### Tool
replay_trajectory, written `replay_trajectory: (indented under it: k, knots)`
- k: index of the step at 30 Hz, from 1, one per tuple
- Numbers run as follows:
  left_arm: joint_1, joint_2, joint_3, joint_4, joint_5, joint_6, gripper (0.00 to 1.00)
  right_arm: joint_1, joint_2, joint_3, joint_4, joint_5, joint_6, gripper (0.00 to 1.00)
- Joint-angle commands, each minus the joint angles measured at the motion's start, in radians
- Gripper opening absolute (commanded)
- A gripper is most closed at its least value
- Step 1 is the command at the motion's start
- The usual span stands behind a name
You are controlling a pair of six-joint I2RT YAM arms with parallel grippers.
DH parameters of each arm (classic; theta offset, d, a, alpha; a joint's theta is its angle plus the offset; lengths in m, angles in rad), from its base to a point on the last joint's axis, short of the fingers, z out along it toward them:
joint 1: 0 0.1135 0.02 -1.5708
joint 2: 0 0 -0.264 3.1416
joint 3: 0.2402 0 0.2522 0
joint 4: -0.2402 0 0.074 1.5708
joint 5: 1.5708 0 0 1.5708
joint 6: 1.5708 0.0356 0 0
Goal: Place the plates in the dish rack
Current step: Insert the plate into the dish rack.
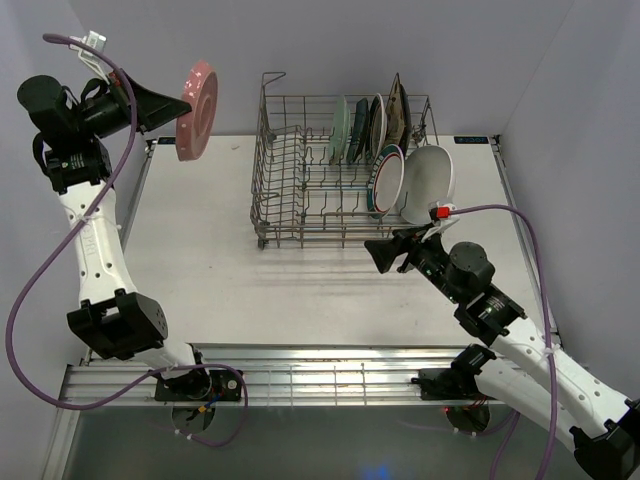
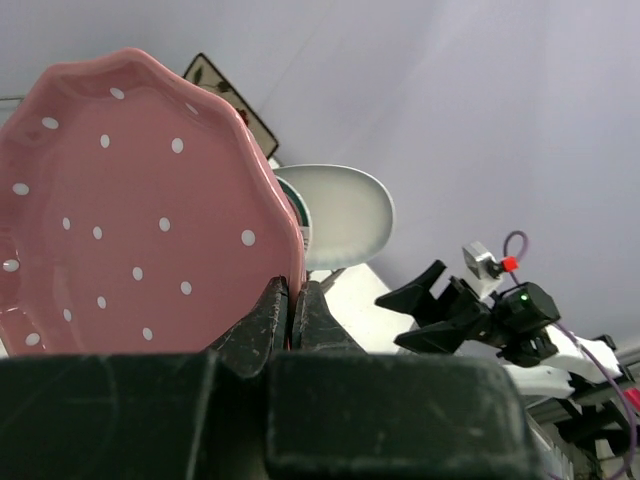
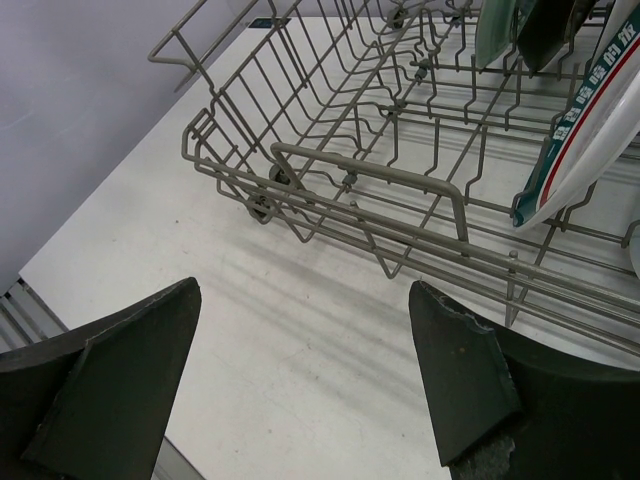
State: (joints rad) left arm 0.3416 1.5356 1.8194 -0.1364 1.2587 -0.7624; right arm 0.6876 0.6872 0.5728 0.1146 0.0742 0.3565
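The pink dotted plate [image 1: 198, 110] hangs on edge in the air, left of the dish rack [image 1: 266, 190] and well above the table. My left gripper [image 1: 182, 112] is shut on its rim; the left wrist view has the fingers [image 2: 262, 318] pinching the pink plate [image 2: 130, 210]. Several plates stand upright in the rack's right half, among them a white oval plate [image 1: 432, 180] and a teal-and-red-rimmed round plate [image 1: 388, 180]. My right gripper [image 1: 378, 256] hovers open just before the rack's near right corner. The right gripper [image 3: 305, 290] holds nothing, with the rack [image 3: 370, 175] ahead.
The rack's left half shows only bare tines [image 1: 300, 180]. White tabletop [image 1: 200, 260] stretches to the left of and in front of the rack. A ribbed metal strip [image 1: 330, 375] runs along the near edge between the arm bases. Purple cables trail from both arms.
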Motion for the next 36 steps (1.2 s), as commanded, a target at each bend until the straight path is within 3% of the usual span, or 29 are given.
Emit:
replay_trajectory:
  k: [1,9,26,36]
  knots:
    - [-0.016,-0.091,0.026,0.27,0.024,-0.163,0.0,0.001,-0.02,-0.001,0.043,-0.005,-0.001,0.9]
    - [-0.108,-0.089,0.038,0.27,-0.019,-0.21,0.0,0.001,-0.031,-0.004,0.043,-0.004,0.001,0.9]
    - [-0.403,-0.052,-0.026,0.276,-0.334,-0.252,0.0,0.001,-0.075,-0.005,0.033,0.029,0.006,0.9]
    - [-0.564,-0.054,-0.152,0.333,-0.535,-0.204,0.0,0.001,-0.112,-0.022,0.023,0.045,0.01,0.9]
